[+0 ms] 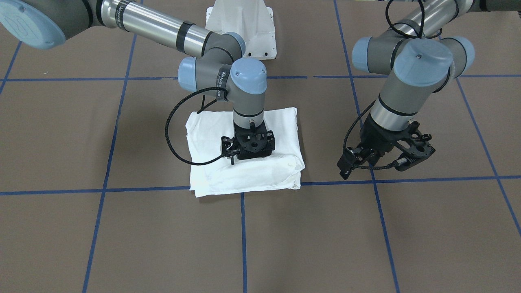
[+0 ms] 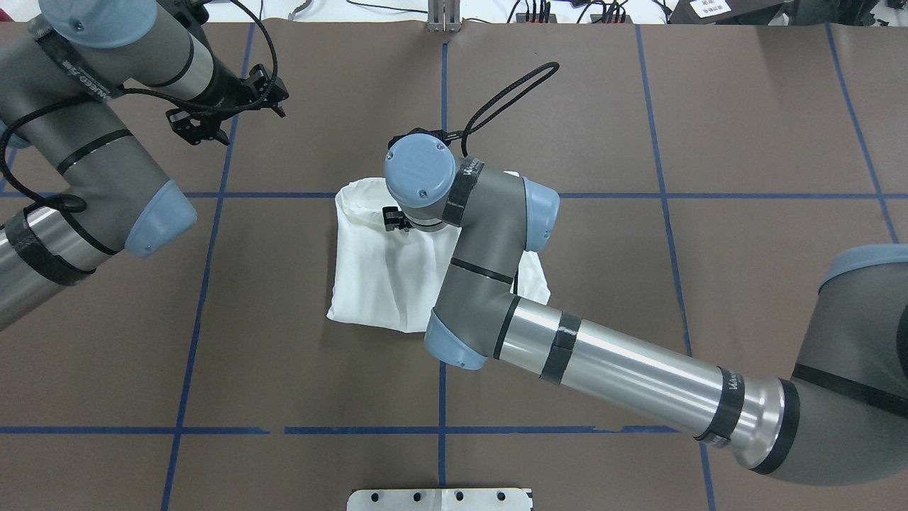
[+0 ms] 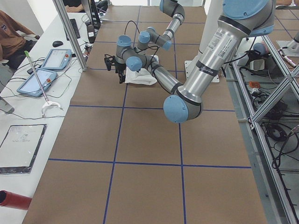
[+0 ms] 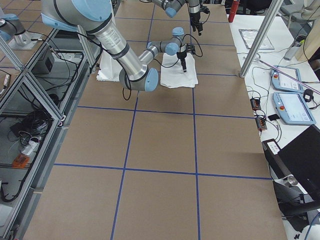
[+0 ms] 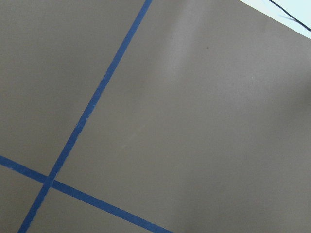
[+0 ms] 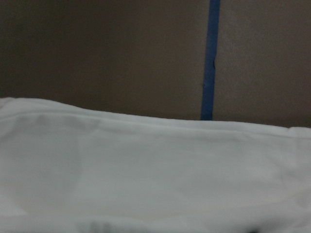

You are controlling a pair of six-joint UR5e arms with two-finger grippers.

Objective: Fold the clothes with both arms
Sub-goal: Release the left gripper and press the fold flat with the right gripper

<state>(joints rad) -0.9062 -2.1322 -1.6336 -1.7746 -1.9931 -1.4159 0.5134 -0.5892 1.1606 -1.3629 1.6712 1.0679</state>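
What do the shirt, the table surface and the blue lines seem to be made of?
The shirt looks like soft matte fabric, maybe cotton: it creases and lies in folded layers. The table surface seems matte brown paper or card: flat, no shine. The blue lines are probably adhesive tape: thin strips with small gaps.

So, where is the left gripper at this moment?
In the front-facing view the left gripper hangs at the view's right, over a blue tape line on the table, apart from the folded white T-shirt at centre.
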